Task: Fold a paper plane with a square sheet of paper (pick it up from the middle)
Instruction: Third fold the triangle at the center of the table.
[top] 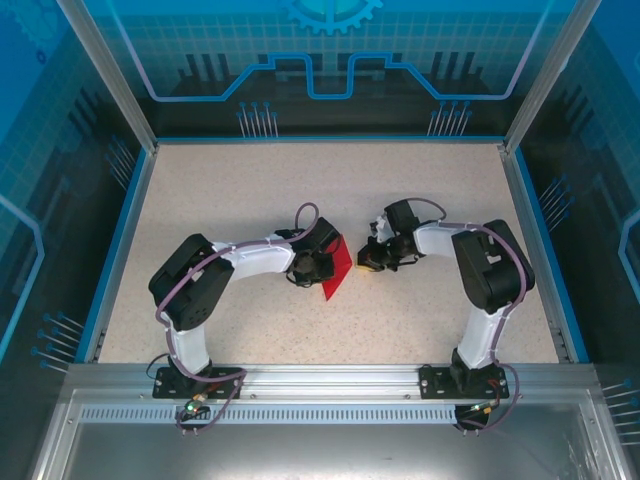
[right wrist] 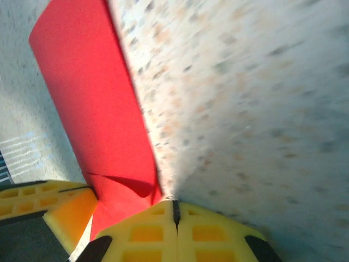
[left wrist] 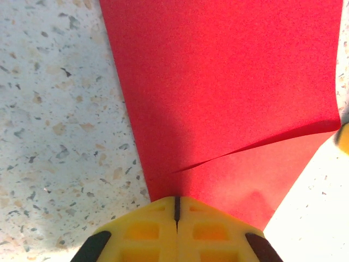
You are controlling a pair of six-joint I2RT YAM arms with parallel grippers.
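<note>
**Item 1: paper** (top: 338, 268). One sheet, bright red, plain. We log it near the middle of the table (top: 250, 190), between the two grippers, lying on the table with a part folded over. In the left wrist view the paper (left wrist: 229, 82) fans out wide from the fingertips and carries one shallow crease running across its lower part. In the right wrist view the paper (right wrist: 92, 98) shows as a long band running up and away to the left, with a small dark fold at its near end.

**Item 2: left gripper** (top: 318, 264). The yellow jaws are pressed together, and we see them resting on the narrow end of the paper in its own camera (left wrist: 176, 210). The right wrist view catches this gripper (right wrist: 82, 192) at lower left, against the paper's near end.

**Item 3: right gripper** (top: 368, 262). The jaws are closed tight, seam to seam (right wrist: 175, 210). The paper's near corner meets the left side of the tips. We cannot tell whether that corner is nipped or merely touching. One of its yellow fingers (left wrist: 343, 137) shows at the right edge of the left wrist view, just beside the paper's right corner.

**Item 4: table.** Pale speckled surface (left wrist: 54, 109), bare around the paper.
</note>
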